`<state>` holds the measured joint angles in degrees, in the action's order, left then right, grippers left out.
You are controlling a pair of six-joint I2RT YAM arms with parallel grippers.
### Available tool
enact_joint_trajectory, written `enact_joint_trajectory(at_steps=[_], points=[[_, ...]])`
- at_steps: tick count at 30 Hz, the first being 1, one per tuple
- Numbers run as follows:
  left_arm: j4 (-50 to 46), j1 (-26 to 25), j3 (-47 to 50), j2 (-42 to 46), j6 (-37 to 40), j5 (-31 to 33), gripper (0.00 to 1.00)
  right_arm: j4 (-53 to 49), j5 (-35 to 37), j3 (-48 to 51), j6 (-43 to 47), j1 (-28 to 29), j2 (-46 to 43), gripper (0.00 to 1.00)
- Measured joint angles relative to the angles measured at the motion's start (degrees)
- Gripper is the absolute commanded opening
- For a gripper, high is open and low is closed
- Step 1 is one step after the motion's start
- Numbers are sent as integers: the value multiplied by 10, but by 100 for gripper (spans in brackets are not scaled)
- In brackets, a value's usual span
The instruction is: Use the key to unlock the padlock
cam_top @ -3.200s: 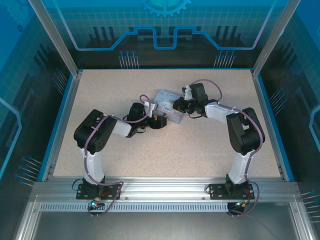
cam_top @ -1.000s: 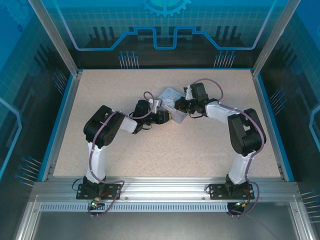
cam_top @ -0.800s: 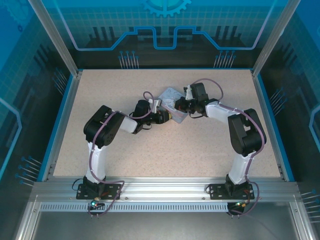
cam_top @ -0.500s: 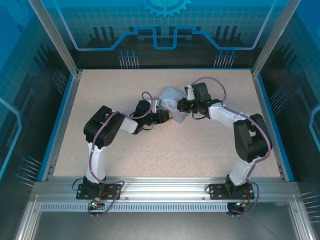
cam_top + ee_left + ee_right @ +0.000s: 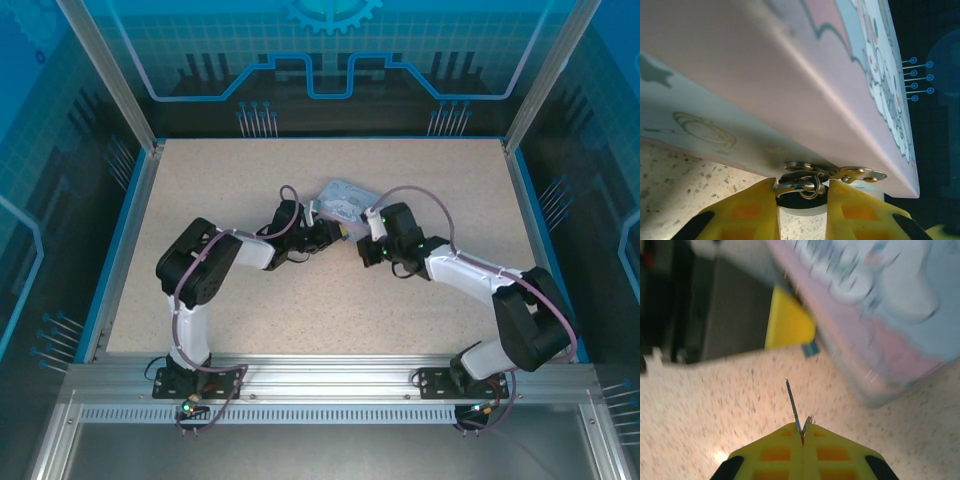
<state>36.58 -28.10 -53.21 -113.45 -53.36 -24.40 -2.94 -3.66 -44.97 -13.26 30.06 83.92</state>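
Grip is the worry: the padlock, hanging from the hasp on the lower edge of the tin, is tiny, rigid and probably slick, best held by its body, where the narrow left hand seems to pinch it. The key, thin and light, juts from the tightly closed right hand, just short of the tin. Under the tin, the speckled counter looks hard and flat; blue panels wall it.

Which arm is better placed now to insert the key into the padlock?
Right: the right pincer is shut on the key, blade pointing toward the tin; the left pincer grips the padlock at its edge.
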Motion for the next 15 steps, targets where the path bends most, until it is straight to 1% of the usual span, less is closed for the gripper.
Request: enact_joint_trajectory(at_steps=[4,8,15], points=[[-9,-3,8,17,-23,0,12,14,22,15,31,25,9,0],[-20,-7,14,36,-35,0,12,35,37,15,49,26,28,0],[-24,-10,22,43,-41,0,11,39,63,11,70,26,61,0]])
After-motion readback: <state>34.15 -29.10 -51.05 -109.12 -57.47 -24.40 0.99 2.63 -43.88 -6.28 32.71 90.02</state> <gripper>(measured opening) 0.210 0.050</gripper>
